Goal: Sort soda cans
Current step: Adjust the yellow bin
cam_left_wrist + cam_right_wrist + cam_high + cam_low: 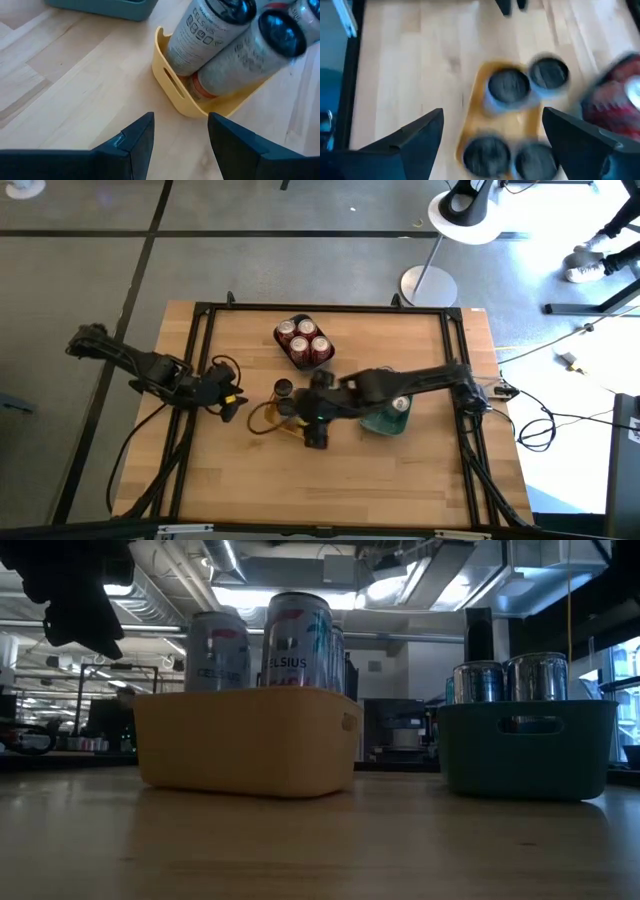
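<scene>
Right gripper [490,145]: fingers spread wide, nothing between them, hanging over the yellow plastic tray [470,107]. The right wrist view shows four dark-topped silver cans [508,86] standing in that tray. Judgement: the arm is on the move, empty and high above the tray.

Left gripper [180,137]: fingers parted, empty, low over the wooden table [75,85] just beside the yellow tray's handle end; it is moving.

Counts:
- Yellow tray: four silver cans, printed sides readable in the low view [297,640].
- Red-sided cans [304,343]: four, clustered at the table's far side.
- Teal plastic tray [525,745]: two plain silver cans [537,677] seen level; the right arm hides most of it from above, so more cannot be ruled out.
- No can stands loose near the yellow tray.

Next move likely calls for moving over to the teal tray.
</scene>
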### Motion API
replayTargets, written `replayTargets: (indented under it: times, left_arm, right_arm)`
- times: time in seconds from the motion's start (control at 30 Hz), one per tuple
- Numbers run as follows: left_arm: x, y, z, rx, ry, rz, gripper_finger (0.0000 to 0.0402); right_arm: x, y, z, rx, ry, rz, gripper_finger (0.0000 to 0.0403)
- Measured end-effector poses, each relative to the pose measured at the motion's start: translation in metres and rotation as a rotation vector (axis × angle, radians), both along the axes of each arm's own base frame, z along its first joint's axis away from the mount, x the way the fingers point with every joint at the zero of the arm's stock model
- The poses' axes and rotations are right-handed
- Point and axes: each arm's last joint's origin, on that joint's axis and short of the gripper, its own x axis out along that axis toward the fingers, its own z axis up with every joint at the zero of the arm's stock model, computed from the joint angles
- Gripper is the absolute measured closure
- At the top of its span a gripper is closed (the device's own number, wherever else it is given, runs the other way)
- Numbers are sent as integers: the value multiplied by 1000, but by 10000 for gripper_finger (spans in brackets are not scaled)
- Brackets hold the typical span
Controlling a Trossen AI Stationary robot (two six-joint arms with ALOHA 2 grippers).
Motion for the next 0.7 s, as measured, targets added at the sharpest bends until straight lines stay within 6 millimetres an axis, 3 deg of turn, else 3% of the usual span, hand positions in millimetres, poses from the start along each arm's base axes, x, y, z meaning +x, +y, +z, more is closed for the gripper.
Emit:
replayTargets:
  times: [0.13, 0.27, 0.5, 0.7]
  left_arm:
    - [1, -10, -14, -27, 7, -55, 225]
    - [-3, -28, -27, -89, -16, -140, 225]
    - [-7, -61, -40, -132, -154, -261, 225]
    - [-7, -78, -63, -115, -147, -245, 225]
  right_arm:
    - [-32, 8, 17, -52, 70, -71, 64]
    - [-55, 15, 10, -142, 225, -145, 65]
    - [-61, 29, -48, -214, 464, -97, 101]
    - [-65, 23, -114, -365, 537, -147, 129]
